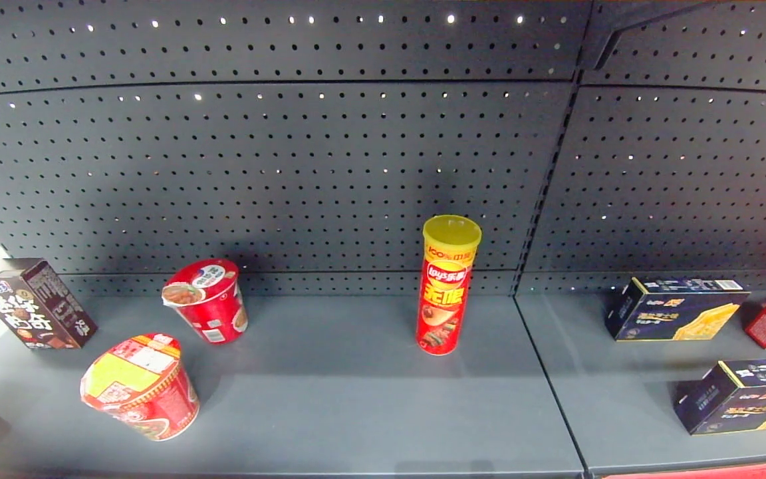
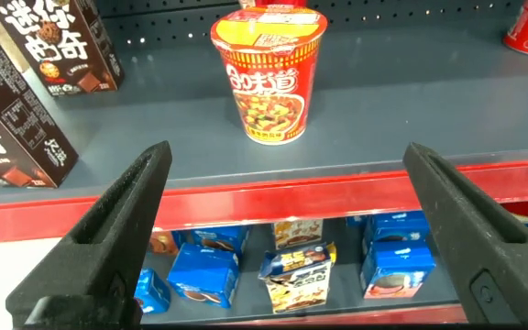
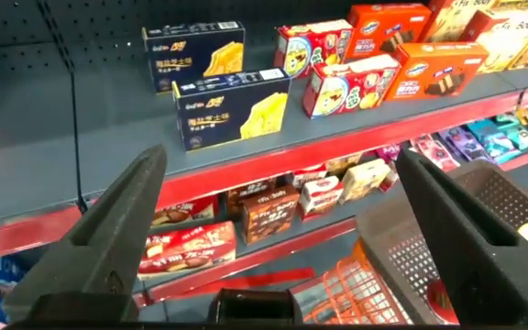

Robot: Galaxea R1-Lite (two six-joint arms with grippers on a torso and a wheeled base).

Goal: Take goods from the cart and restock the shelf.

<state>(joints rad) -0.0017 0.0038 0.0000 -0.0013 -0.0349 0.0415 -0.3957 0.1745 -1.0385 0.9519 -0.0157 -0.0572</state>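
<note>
Grey metal shelf (image 1: 330, 406) with pegboard back. Tall red cardboard crisp tube with yellow lid (image 1: 447, 286) upright at centre, red foil-lidded noodle cup (image 1: 140, 386) toward 8 o'clock. Left pincer (image 2: 287, 156) and right pincer (image 3: 282, 156) both spread wide, empty. Orange mesh cart (image 3: 346, 293) near right pincer, contents unclear. Probably light, stiff, crushable packs; best gripped gently at mid-body.
</note>
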